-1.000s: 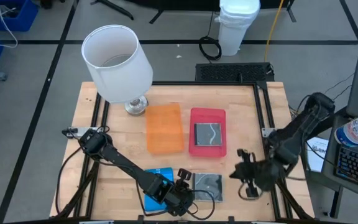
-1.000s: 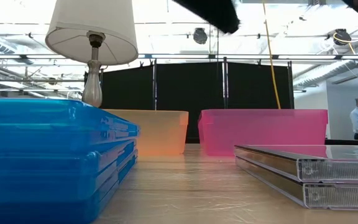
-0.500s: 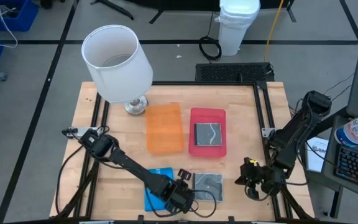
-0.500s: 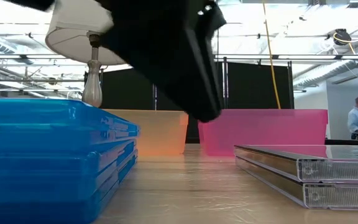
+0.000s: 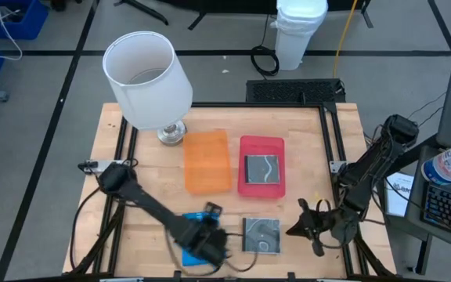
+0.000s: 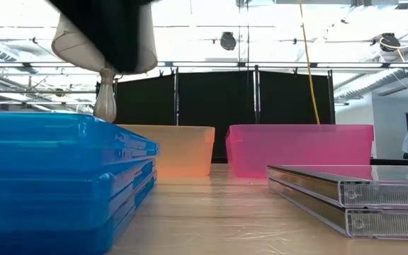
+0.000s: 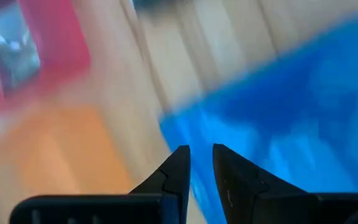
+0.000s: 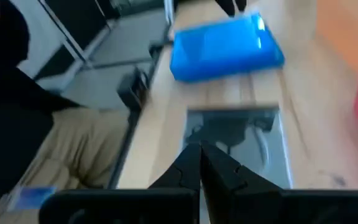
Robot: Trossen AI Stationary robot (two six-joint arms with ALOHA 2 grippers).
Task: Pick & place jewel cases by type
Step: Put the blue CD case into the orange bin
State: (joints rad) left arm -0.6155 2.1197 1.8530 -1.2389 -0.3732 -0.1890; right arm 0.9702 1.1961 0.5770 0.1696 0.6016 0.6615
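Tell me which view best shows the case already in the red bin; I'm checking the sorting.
The high view: the clear case lies flat inside the red bin. The left wrist view catches it blurred; the low view shows only the bin's wall; the right wrist view just its edge.

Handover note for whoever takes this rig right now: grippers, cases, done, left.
Left gripper: over the stack of translucent blue oblong jewel cases at the table's front edge, fingers slightly apart, nothing visibly held.
Right gripper: shut, empty, at the front right, beside the stack of clear jewel cases with dark inserts.
Done: one clear dark-insert case lies in the red bin.
Left: the orange bin holds no case; both stacks remain on the wooden table.
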